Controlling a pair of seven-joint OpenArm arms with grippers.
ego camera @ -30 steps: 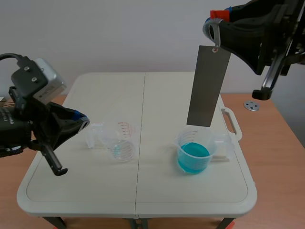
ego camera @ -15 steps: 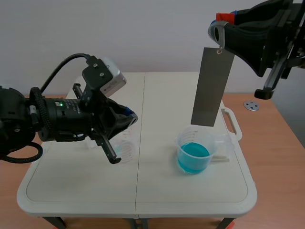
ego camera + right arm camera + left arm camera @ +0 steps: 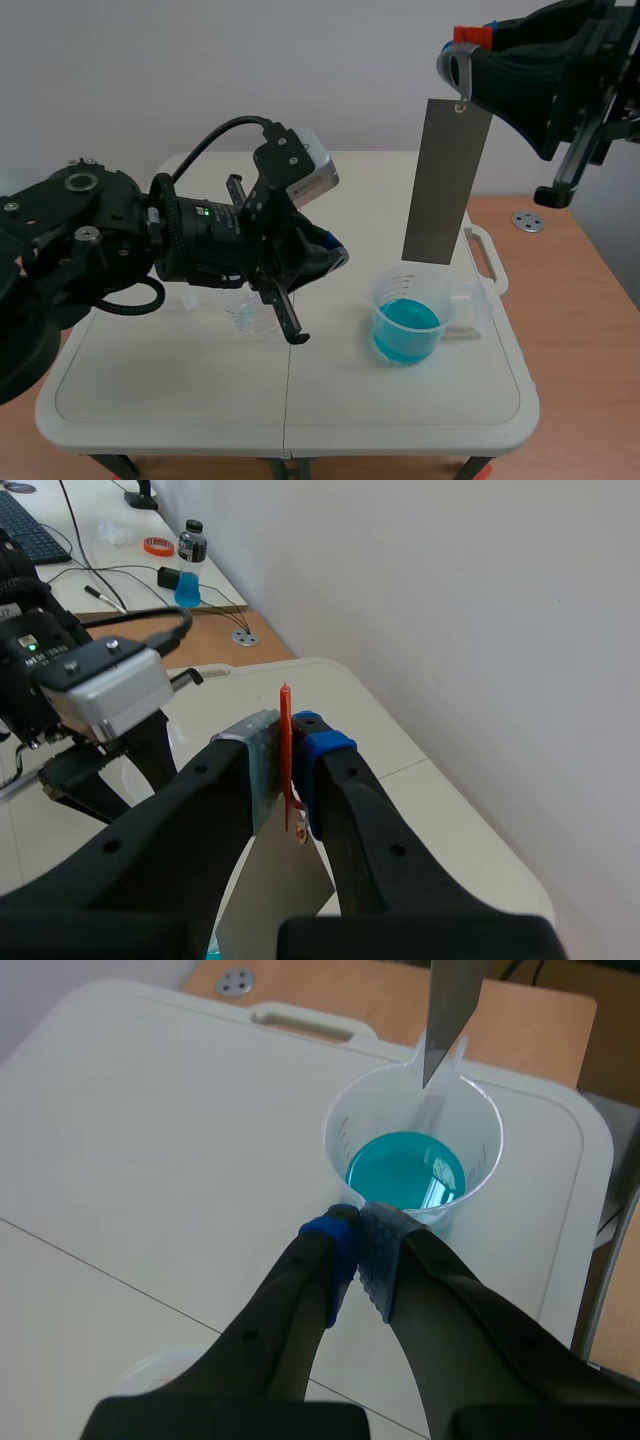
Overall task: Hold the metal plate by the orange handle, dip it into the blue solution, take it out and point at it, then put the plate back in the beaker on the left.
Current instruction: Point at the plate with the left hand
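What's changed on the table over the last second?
The left arm swung in from the table's left edge toward the middle. Its shut left end effector now points toward the beaker of blue solution and the arm hides most of the clear beaker. Nothing was gripped or released. Unchanged: the right end effector holds the metal plate by its orange handle above the blue solution.

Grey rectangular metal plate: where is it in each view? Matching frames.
Scene view: grey metal plate hangs from the right gripper, above the clear beaker of blue solution.
Left wrist view: only its lower corner, over that beaker, ahead of the left gripper.
Right wrist view: plate hangs below the right gripper.
Shared landmark: the beaker (scene, left wrist).
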